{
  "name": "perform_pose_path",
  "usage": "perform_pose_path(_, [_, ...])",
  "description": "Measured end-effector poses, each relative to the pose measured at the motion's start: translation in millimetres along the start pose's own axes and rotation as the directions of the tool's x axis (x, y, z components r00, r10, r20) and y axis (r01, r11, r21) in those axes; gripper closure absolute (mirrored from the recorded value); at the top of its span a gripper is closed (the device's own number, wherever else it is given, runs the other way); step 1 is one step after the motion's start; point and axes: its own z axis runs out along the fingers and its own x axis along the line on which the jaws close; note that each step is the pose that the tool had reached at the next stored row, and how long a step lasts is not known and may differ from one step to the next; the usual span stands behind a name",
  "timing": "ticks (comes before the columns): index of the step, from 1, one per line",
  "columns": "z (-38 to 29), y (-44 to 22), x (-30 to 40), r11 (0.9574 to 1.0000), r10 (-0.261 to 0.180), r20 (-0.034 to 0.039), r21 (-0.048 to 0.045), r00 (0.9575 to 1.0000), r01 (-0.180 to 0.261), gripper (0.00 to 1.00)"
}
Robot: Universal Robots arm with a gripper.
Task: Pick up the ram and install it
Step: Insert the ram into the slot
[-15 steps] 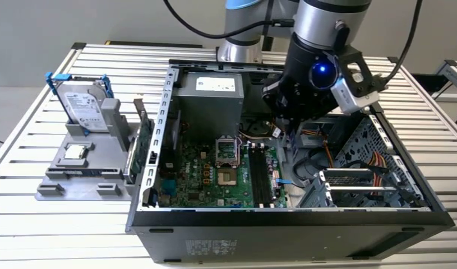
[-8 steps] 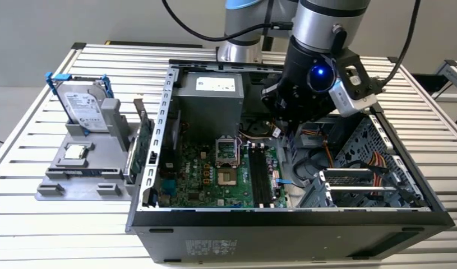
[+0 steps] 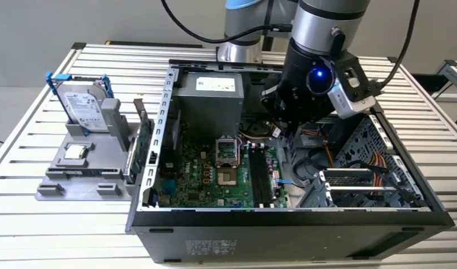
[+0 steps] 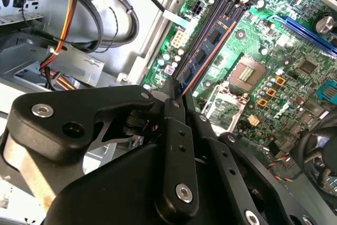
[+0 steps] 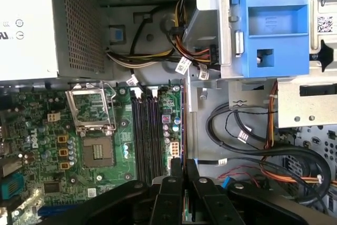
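In the exterior view, your silver-and-black robot arm reaches down into the open black computer tower case (image 3: 162, 168), which lies on a slatted metal table (image 3: 33, 224); the black gripper (image 3: 284, 126) hangs low over the green motherboard (image 3: 206, 179), near the far end of the long black memory slots (image 3: 262, 174); from here you cannot tell how the fingers stand. On the exterior view's left, outside the case, a grey plastic fixture (image 3: 78, 185) carries a silver boxy hard drive with a blue bracket (image 3: 82, 106) and a small square silver processor chip (image 3: 77, 150).

In the second wrist view, you can see the two black fingers (image 4: 176, 140) drawn close together, pinching the ram (image 4: 208, 51), a thin, dark, narrow circuit-board stick with small chips; it shows nearly edge-on, with an orange-lit edge, and stretches away from the fingertips along the line of the slots (image 4: 231, 1); the square metal processor socket (image 4: 245, 72) lies just beside it on the board.

In the first wrist view, the gripper (image 5: 183, 164) is again narrow and clamped on the ram (image 5: 182, 125), which appears as a slim dark line running parallel to the slots (image 5: 145, 130) and off to one side of them, at the edge of the motherboard (image 5: 31, 130); it is not seated in any slot. The open socket (image 5: 89, 109) sits on the other side of the slots; bundled cables (image 5: 253, 156) and a blue plastic drive bracket (image 5: 271, 25) lie beyond the board's edge.
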Motion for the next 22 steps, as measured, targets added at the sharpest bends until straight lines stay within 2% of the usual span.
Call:
perform_pose_path(16, [10.0,0.0,3.2,0.9999,0.011,0.0,0.0026,0.9999,-0.011,1.0])
perform_pose_path(19, [11.7,0.0,3.4,0.9999,0.012,0.0003,0.0065,0.9999,-0.012,1.0])
perform_pose_path(22, [13.6,0.3,3.5,0.9998,0.012,0.0013,0.0171,0.9999,-0.012,1.0])
